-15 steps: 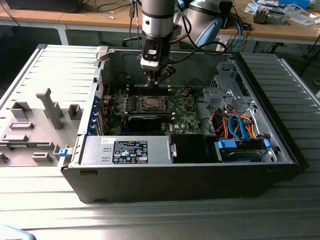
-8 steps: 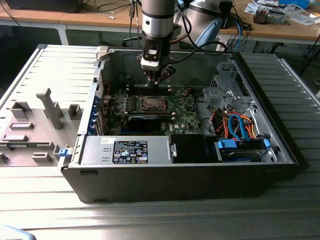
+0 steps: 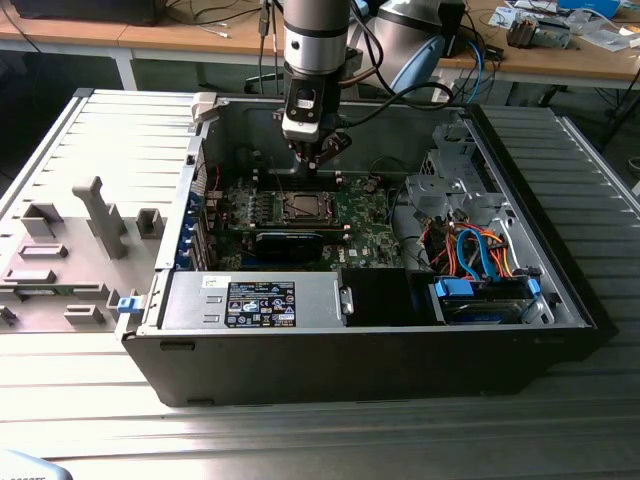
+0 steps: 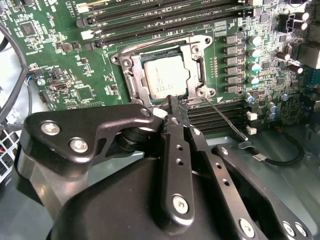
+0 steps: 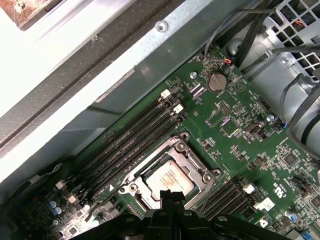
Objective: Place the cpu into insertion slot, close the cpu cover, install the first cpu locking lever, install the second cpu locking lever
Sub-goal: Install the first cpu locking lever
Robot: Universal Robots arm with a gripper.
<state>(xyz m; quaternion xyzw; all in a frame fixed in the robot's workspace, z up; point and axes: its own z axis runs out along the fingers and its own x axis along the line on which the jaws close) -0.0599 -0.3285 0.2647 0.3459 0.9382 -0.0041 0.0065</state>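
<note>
Just above the socketed cpu, the gripper points straight down, jaws pressed together.

I'm running this from afar in what looks like a robotics lab or workshop. My arm hangs over an opened desktop computer case standing on a ribbed metal bench, with its green motherboard laid bare. Toward the bench's edge on the exterior view's left lies a grey fixture plate with moulded holders. Behind the bench, wooden desks carry loose cables and scattered odds and ends.
</note>
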